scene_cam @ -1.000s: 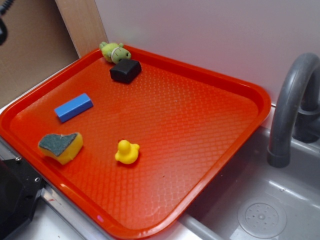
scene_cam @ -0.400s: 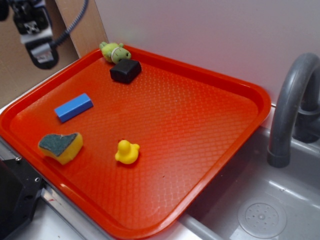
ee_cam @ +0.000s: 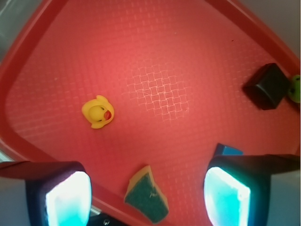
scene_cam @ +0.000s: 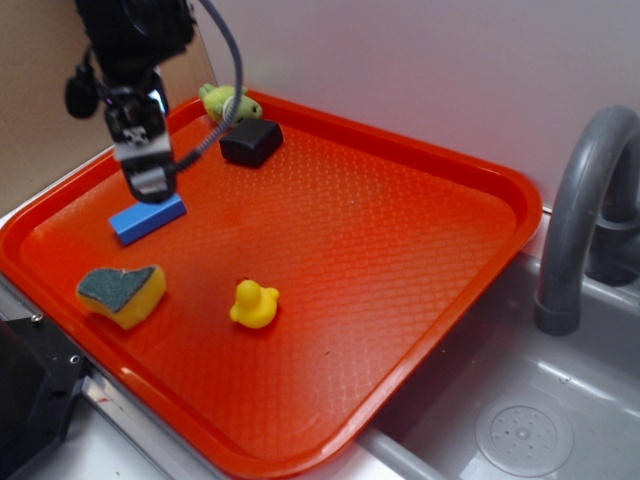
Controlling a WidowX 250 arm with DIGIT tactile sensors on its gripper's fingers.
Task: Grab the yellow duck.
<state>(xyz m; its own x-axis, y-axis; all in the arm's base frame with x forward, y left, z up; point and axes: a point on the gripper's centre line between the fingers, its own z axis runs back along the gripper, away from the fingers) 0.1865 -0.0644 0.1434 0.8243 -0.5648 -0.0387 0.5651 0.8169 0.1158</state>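
Observation:
The yellow duck [scene_cam: 254,304] sits upright on the red tray [scene_cam: 420,260], towards its front left; in the wrist view the yellow duck [ee_cam: 98,112] lies upper left of the jaws. My gripper [scene_cam: 150,185] hangs high over the tray's left part, above the blue block, well apart from the duck. In the wrist view the gripper [ee_cam: 148,197] is open, its two fingers wide apart with nothing held between them.
On the tray also lie a blue block [scene_cam: 147,217], a yellow sponge with a dark green top [scene_cam: 122,292], a black block [scene_cam: 250,141] and a green plush toy [scene_cam: 228,102]. A grey sink [scene_cam: 520,420] with a faucet [scene_cam: 585,210] is at the right.
The arm has come in from the upper left and dropped over the tray's left side, now covering part of the blue block. The objects on the tray have not moved.

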